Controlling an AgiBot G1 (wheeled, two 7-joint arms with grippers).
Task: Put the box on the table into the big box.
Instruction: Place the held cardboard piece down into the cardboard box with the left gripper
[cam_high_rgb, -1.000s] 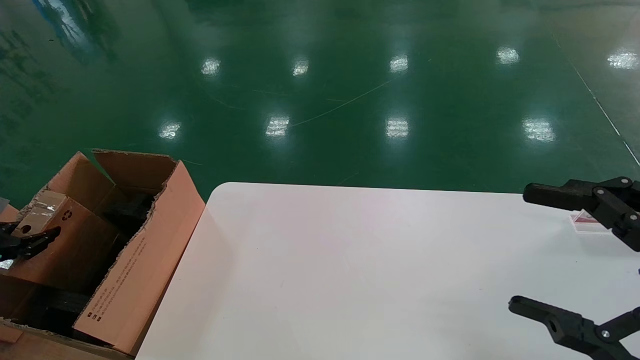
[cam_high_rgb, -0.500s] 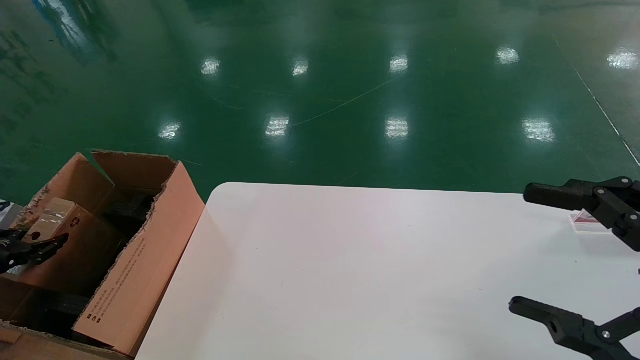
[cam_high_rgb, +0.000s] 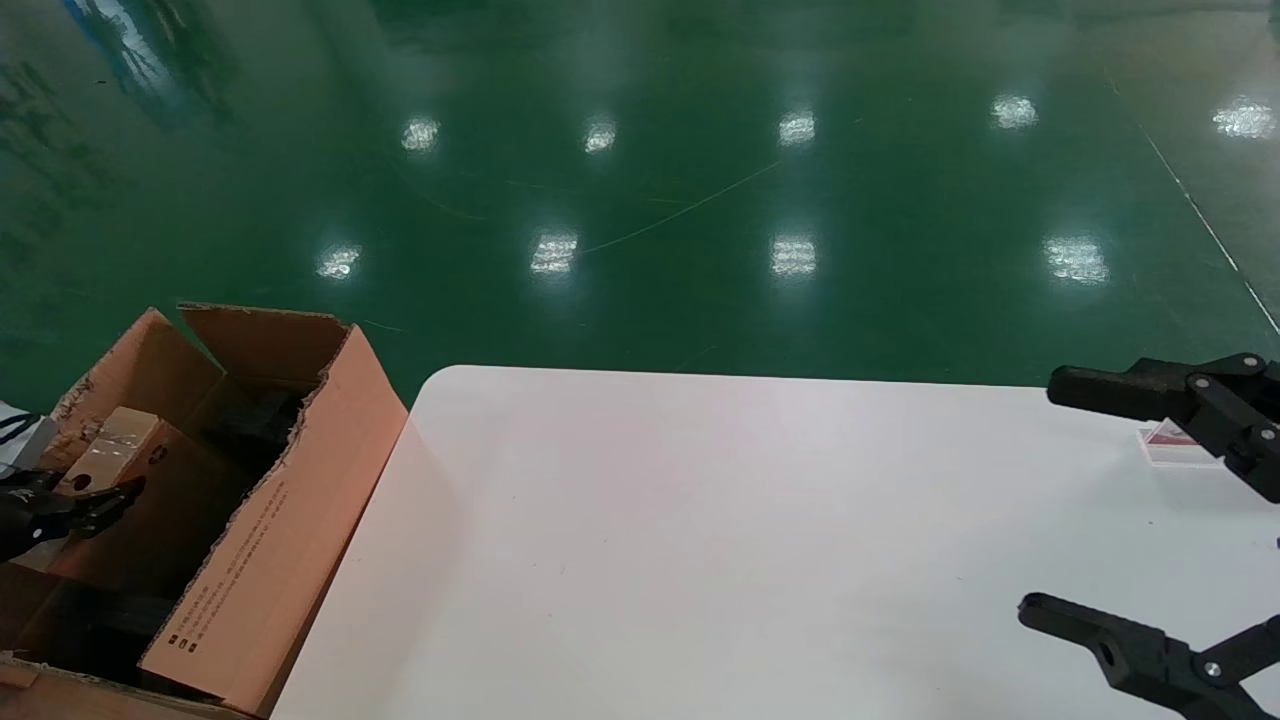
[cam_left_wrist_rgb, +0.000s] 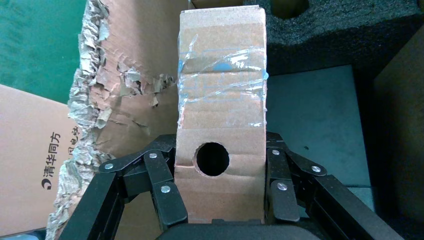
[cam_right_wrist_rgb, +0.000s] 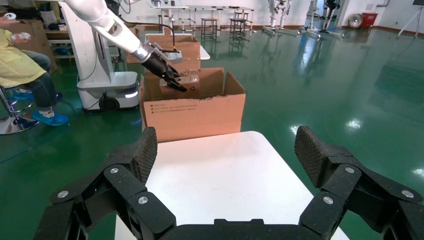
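Since the box (cam_left_wrist_rgb: 220, 115) is plain corrugated card, scuffed and banded with clear tape, it probably weighs little and keeps its shape under a modest squeeze, though the walls would likely dent if pinched hard. Its flat opposite sides are the sensible place to hold it, and that is where the left gripper (cam_left_wrist_rgb: 220, 192) has it: the two black fingers are drawn in against either side of the near end, beside a round hole punched in the upper face, and the carton is clamped between them. The taped area looks slick, so the bare card lower down seems the better purchase.

In the head view the box (cam_high_rgb: 112, 452) sits over the open mouth of the big box (cam_high_rgb: 262, 560), between its ragged torn flaps, with the left gripper (cam_high_rgb: 60, 505) at the frame's edge. Below it the left wrist view shows dark foam and a dark grey panel inside the carton; whether the box already rests on anything there is hard to judge from these angles.

The right gripper (cam_high_rgb: 1150, 520) hangs parked over the far right of the table (cam_high_rgb: 700, 540), fingers spread wide with nothing between them. A small clear item with a red mark (cam_high_rgb: 1172, 443) lies on the tabletop just beside it.
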